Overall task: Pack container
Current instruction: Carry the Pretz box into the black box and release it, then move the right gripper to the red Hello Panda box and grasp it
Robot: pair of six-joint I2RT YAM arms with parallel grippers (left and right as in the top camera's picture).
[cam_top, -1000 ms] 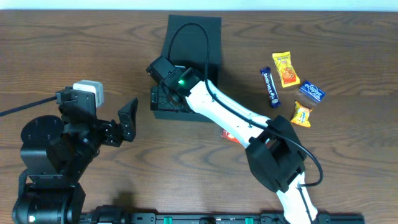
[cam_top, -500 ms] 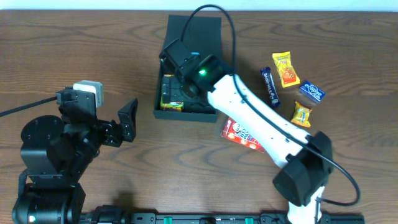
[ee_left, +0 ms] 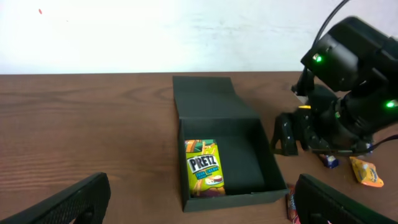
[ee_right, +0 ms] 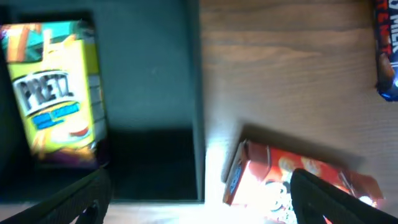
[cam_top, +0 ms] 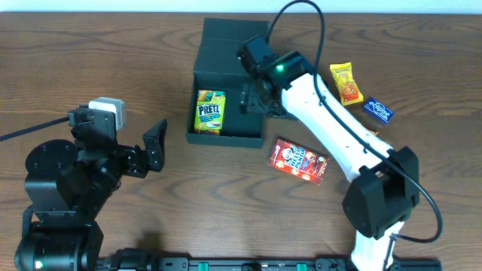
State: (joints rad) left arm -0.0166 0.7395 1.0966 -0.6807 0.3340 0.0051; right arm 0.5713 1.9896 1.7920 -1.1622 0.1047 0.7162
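Observation:
The black container (cam_top: 226, 138) stands open at the table's middle back, its lid folded away behind. A green Pretz packet (cam_top: 210, 111) lies flat in its left half. My right gripper (cam_top: 252, 98) is open and empty above the container's right side. My left gripper (cam_top: 156, 144) is open and empty to the left of the container. The left wrist view shows the container (ee_left: 236, 199), the Pretz packet (ee_left: 204, 167) and my left gripper (ee_left: 199, 211). The right wrist view shows the container floor (ee_right: 152, 81), the Pretz packet (ee_right: 56, 93) and my open right gripper (ee_right: 199, 199).
A red snack box (cam_top: 299, 160) lies on the table just right of the container's front corner, also in the right wrist view (ee_right: 292, 177). An orange packet (cam_top: 346, 83) and a blue packet (cam_top: 377, 111) lie at the far right. A dark blue bar (ee_right: 387, 50) shows by the right wrist.
My right gripper has moved from the container's left side to its right side. The Pretz packet, hidden under it before, now lies uncovered in the container. The left arm has not moved.

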